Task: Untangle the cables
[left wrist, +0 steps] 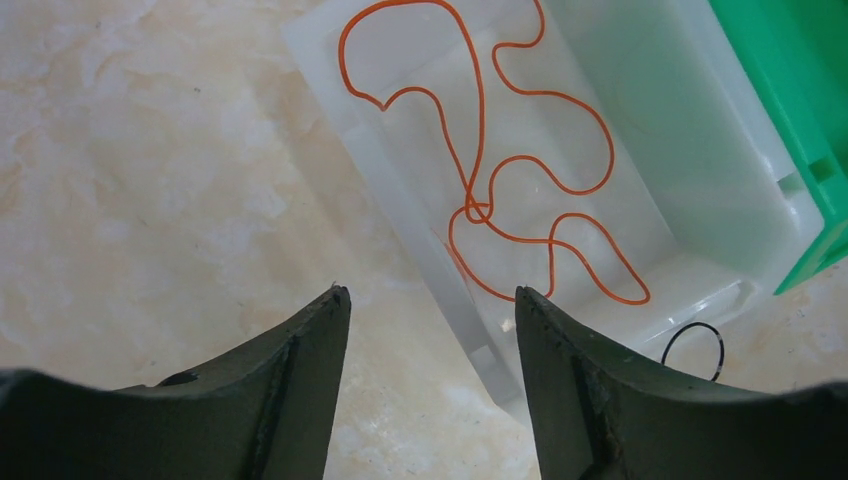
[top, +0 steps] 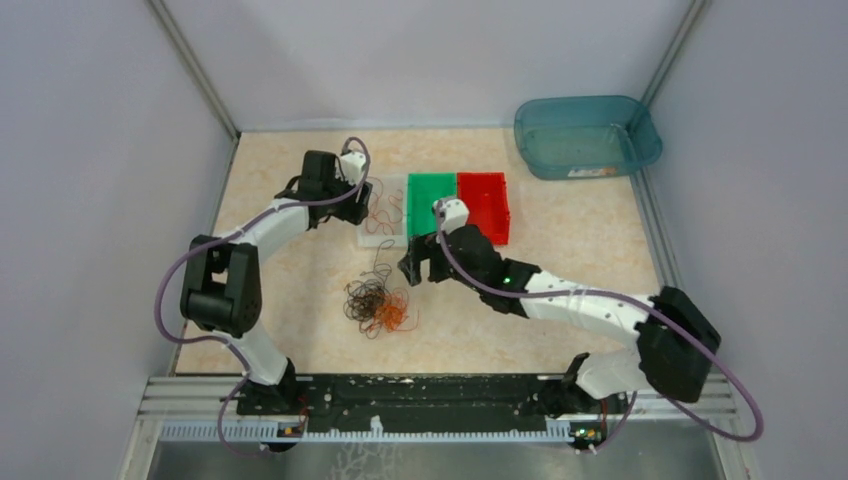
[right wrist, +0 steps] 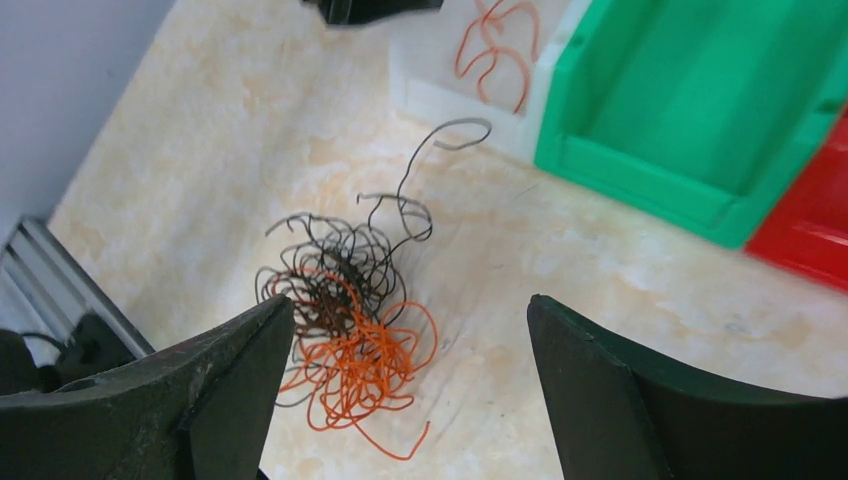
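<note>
The cables [right wrist: 345, 340] are lying as a curly orange-black tangle on the open table [right wrist: 600, 250], below my spread right gripper [right wrist: 410, 303]; my left gripper [left wrist: 430, 290] is gaping empty at the white tray [left wrist: 370, 160] edge.

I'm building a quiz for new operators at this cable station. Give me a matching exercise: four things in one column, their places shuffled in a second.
Things
1. single orange cable
2. tangled cable bundle
3. green bin
4. teal tub

Places
A. at the far right corner
B. on the bare table, nearer the arm bases than the bins
C. inside the white tray
D. between the white tray and the red bin

Pairs: 1-C; 2-B; 3-D; 4-A
</note>
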Action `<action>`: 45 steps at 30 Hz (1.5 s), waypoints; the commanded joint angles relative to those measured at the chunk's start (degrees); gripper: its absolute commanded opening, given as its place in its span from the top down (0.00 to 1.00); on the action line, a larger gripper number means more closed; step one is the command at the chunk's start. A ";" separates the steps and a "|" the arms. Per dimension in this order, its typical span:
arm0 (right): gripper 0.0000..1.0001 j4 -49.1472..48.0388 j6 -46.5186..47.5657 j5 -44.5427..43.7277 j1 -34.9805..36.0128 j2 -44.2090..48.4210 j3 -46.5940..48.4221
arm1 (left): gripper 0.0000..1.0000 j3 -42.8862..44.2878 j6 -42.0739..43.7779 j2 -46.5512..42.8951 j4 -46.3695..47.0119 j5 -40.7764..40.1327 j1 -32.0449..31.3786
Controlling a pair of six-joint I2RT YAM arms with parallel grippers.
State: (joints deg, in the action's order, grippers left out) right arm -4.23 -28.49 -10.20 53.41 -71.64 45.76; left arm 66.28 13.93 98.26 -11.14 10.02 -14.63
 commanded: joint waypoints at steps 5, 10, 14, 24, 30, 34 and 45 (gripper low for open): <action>0.13 -7.77 4.90 7.54 6.07 -17.06 8.51 | 0.38 -1.38 -2.98 1.31 8.22 -4.50 -0.04; 0.17 -7.53 6.09 8.19 8.72 -25.28 10.84 | 0.43 -1.22 -3.36 1.40 10.67 -7.97 0.04; 0.27 -7.76 5.61 8.00 9.25 -26.66 9.44 | 0.44 -1.23 -3.78 1.17 12.25 -10.00 0.43; 0.62 -7.93 4.05 5.40 9.26 -18.94 1.44 | 0.41 -0.05 -3.33 0.86 11.77 -8.50 2.72; 0.67 -6.27 3.81 6.66 9.17 -14.68 1.39 | 0.25 4.06 -1.30 -3.28 4.68 -2.48 3.54; 0.44 -4.62 4.16 7.68 9.02 -12.64 1.13 | 0.15 7.88 0.92 -5.95 -5.22 3.79 3.73; 0.53 -7.35 4.93 10.75 8.73 -13.62 -4.09 | 0.05 7.04 8.68 -16.02 -20.00 17.25 3.73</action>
State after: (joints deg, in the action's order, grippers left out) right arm -7.64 -23.99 -2.11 62.39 -83.92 42.54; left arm 73.43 19.53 84.62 -24.69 20.78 -11.09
